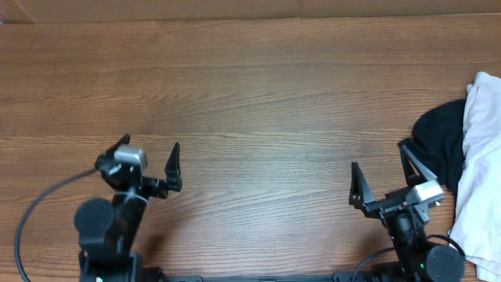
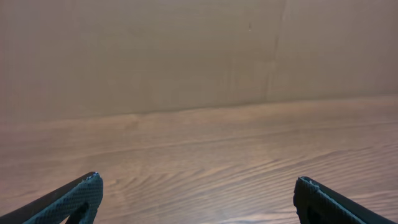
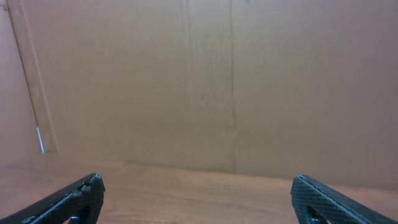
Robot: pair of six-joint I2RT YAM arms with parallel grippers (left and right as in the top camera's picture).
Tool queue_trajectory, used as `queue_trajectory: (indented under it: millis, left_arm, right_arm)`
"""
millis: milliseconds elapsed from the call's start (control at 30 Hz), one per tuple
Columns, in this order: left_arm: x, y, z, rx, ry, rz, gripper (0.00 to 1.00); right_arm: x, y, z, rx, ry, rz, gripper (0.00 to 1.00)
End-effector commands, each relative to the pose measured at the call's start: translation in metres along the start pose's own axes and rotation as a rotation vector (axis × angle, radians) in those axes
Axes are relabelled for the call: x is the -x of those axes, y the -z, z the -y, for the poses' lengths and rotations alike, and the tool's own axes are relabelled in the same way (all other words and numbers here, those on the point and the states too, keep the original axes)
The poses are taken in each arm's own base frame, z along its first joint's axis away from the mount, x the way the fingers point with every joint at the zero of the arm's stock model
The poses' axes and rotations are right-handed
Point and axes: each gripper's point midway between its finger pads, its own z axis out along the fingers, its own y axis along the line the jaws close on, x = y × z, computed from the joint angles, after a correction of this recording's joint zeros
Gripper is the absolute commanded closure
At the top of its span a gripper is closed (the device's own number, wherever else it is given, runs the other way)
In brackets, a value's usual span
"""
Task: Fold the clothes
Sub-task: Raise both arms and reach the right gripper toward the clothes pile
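Lying at the table (image 1: 250, 86) edge (uncontained): pale clothes (image 1: 481, 180), black garment (image 1: 442, 145).

Bare table (image 1: 258, 102) between arms; clothes (image 1: 479, 172) and black garment (image 1: 440, 145) crowd right edge.

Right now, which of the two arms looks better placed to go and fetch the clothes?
The right gripper. It stands open just beside the pile at the table's right edge, where the light garment lies against a black one. The left gripper, also open, is far across the table.
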Motion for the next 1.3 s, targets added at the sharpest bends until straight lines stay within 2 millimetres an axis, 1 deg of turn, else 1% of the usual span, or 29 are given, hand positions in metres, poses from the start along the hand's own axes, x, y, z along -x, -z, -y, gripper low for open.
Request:
queue_trajectory:
  millis: [0, 100, 233, 367, 500, 633, 767, 833, 967, 1067, 1100, 1133, 1200, 1267]
  left_arm:
    - [0.032, -0.007, 0.011, -0.075, -0.022, -0.002, 0.0]
    - [0.045, -0.014, 0.014, -0.104, -0.006, -0.049, 0.0]
    - [0.058, -0.02, 0.014, -0.112, 0.019, -0.124, 0.0]
    - [0.069, -0.023, 0.013, -0.111, 0.039, -0.185, 0.0]
    - [0.081, -0.022, 0.015, -0.118, 0.053, -0.227, 0.0]
    - [0.084, -0.02, 0.015, -0.123, 0.025, -0.273, 0.0]
    - [0.075, -0.021, 0.015, -0.126, 0.023, -0.315, 0.0]
    - [0.07, -0.023, 0.014, -0.13, 0.005, -0.334, 0.0]
    - [0.057, -0.029, 0.012, -0.135, 0.006, -0.382, 0.0]
    - [0.046, -0.034, 0.011, -0.137, 0.022, -0.427, 0.0]
    - [0.042, -0.035, 0.011, -0.137, 0.028, -0.444, 0.0]
    - [0.038, -0.037, 0.01, -0.138, 0.033, -0.458, 0.0]
    - [0.031, -0.041, 0.009, -0.139, 0.043, -0.487, 0.0]
    - [0.024, -0.044, 0.008, -0.14, 0.053, -0.514, 0.0]
  right_arm:
    - [0.031, 0.005, -0.001, -0.014, -0.001, 0.044, 0.0]
    - [0.037, 0.004, -0.001, -0.016, -0.004, 0.024, 0.0]
    - [0.043, -0.002, -0.001, -0.019, -0.011, -0.015, 0.0]
    - [0.047, -0.011, 0.0, -0.022, -0.022, -0.087, 0.0]
    - [0.052, -0.025, 0.001, -0.033, -0.038, -0.194, 0.0]
    - [0.057, -0.042, 0.004, -0.043, -0.054, -0.313, 0.0]
    - [0.053, -0.061, 0.007, -0.056, -0.08, -0.469, 0.0]
    - [0.046, -0.072, 0.009, -0.064, -0.094, -0.558, 0.0]
    - [0.019, -0.091, 0.015, -0.08, -0.125, -0.756, 0.0]
    - [-0.008, -0.105, 0.014, -0.063, -0.161, -0.887, 0.0]
    - [-0.02, -0.11, 0.012, -0.046, -0.18, -0.928, 0.0]
    - [-0.029, -0.113, 0.01, -0.029, -0.196, -0.955, 0.0]
    - [-0.055, -0.116, 0.007, -0.003, -0.231, -1.034, 0.0]
    - [-0.076, -0.117, 0.008, -0.007, -0.249, -1.102, 0.0]
